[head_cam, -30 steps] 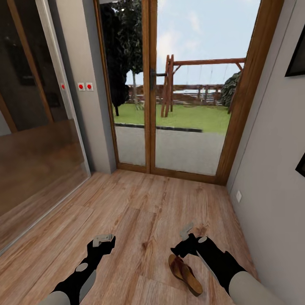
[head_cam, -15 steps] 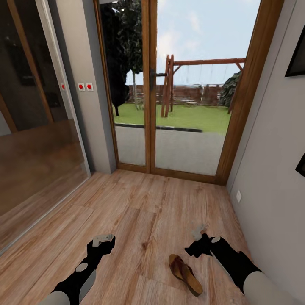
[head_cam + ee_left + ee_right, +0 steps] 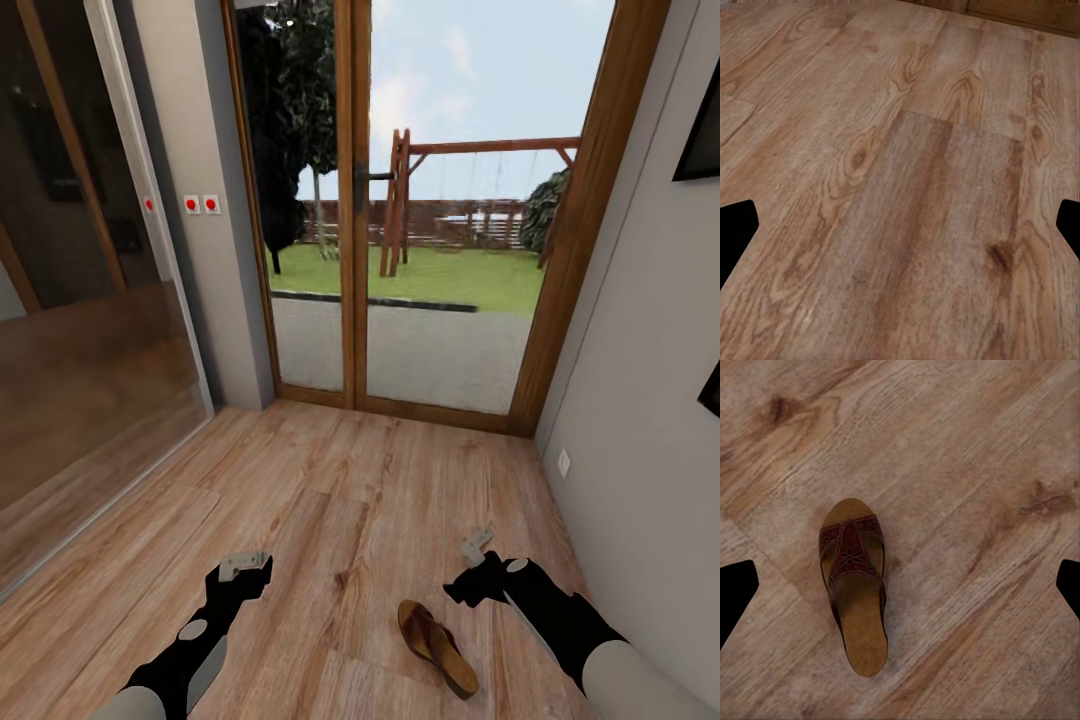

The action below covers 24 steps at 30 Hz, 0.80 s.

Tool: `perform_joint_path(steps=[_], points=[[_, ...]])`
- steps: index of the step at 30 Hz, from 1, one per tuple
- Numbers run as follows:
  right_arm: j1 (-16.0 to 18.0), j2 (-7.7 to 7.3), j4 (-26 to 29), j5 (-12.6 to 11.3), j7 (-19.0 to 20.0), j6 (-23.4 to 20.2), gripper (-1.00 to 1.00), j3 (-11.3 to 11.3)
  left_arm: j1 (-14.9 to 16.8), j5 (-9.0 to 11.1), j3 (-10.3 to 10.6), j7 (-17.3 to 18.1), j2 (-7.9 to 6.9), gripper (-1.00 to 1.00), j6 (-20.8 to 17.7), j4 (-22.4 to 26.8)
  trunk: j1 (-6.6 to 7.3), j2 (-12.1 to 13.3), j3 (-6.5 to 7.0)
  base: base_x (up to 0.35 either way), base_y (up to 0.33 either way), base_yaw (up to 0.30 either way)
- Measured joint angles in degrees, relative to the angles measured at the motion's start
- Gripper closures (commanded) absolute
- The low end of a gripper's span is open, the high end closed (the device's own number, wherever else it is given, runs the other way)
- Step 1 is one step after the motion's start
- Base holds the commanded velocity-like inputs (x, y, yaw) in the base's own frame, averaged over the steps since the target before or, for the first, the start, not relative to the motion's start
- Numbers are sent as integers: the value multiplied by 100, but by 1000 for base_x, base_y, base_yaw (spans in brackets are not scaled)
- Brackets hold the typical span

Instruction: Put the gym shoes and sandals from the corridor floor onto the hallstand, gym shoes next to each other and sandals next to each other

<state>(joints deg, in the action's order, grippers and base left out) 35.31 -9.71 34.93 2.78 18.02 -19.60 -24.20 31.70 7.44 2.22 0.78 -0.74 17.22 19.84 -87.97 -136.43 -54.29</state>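
Both sets of jaws are spread wide and hold nothing. In each wrist view the two dark finger tips sit far apart at the edges.

The right gripper (image 3: 478, 562) hangs over the corridor floor (image 3: 330, 500), near the grey wall (image 3: 640, 400). One sandal (image 3: 437, 647) lies flat on the floor just beside that gripper, a bit closer to the robot. From the right wrist the sandal (image 3: 855, 592) shows its dark red-brown straps and tan sole. It lies between the finger tips, maybe a little nearer one of them.

The left gripper (image 3: 244, 568) hangs over bare wood planks (image 3: 900, 195), well apart from the sandal.

A glass door (image 3: 400, 220) stands ahead.
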Motion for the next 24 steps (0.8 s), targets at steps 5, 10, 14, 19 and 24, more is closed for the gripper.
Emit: perform_joint_path(steps=[5, 10, 14, 19, 24], points=[[0, 1, 1, 0, -1, 0, -100, 6, 7, -10, 1, -2, 5, -100, -243, 705, -109, -199, -127, 0, 0, 0], [0, -6, -36, -1, -6, 0, -100, 1, 9, -20, 5, 1, 9, -100, -1245, 1647, -198, -361, -245, 0, 0, 0], [-2, -10, -674, 39, -11, 14, -100, -29, 9, -21, 8, 5, 10, -100, -1544, 1974, -198, -361, -284, 0, 0, 0], [1, -11, -1117, 34, -12, 437, -100, -50, 9, -22, 9, 6, 10, -100, -1573, 1996, -198, -361, -328, 0, 0, 0], [2, -27, -1542, 37, -12, 1127, -100, -62, 9, -22, 11, 6, 10, -100, -1579, 2000, -198, -361, -366, 0, 0, 0]])
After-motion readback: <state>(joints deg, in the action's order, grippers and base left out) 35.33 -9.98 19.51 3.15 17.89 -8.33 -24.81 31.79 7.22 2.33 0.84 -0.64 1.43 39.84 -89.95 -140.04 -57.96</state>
